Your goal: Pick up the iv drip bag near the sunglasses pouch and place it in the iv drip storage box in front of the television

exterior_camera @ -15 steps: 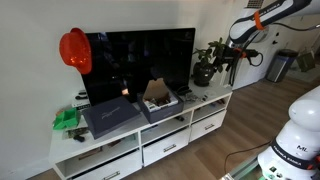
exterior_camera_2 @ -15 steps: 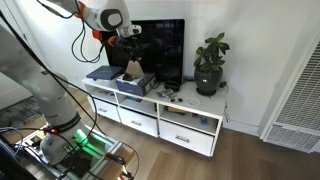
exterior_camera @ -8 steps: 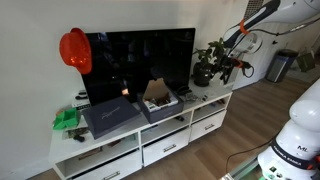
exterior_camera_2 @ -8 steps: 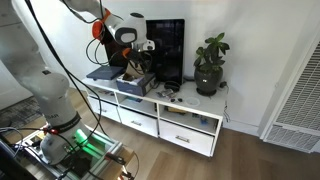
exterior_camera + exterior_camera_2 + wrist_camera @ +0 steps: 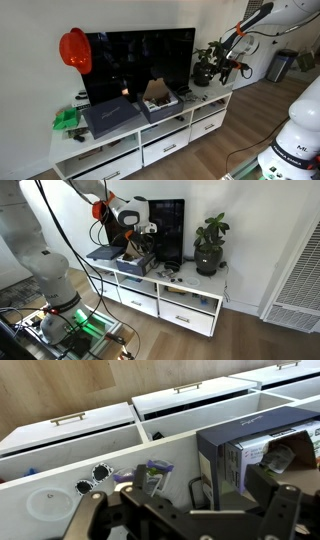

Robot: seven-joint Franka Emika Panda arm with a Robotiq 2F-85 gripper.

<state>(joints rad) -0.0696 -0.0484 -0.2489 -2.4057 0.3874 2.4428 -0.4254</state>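
exterior view: gripper (image 5: 229, 66) hangs in the air, plant (image 5: 207, 66) next to it in frame. The iv drip storage box (image 5: 160, 101) sits lower, in front of the television (image 5: 140, 60).
exterior view: box just below the jaws, flat grey case (image 5: 103, 252) beyond it.
wrist view: jaws spread wide, nothing in them. Box off to their right, and the iv drip bag (image 5: 150, 475), pretty blurry, is on the white cabinet top (image 5: 60, 500) just past them.

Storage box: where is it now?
In an exterior view the iv drip storage box sits on the white cabinet, in front of the television, beside the flat grey case.

Hand (image 5: 188, 520) gapes above white cabinet (image 5: 90, 435); iv drip storage box (image 5: 232, 448) at right.
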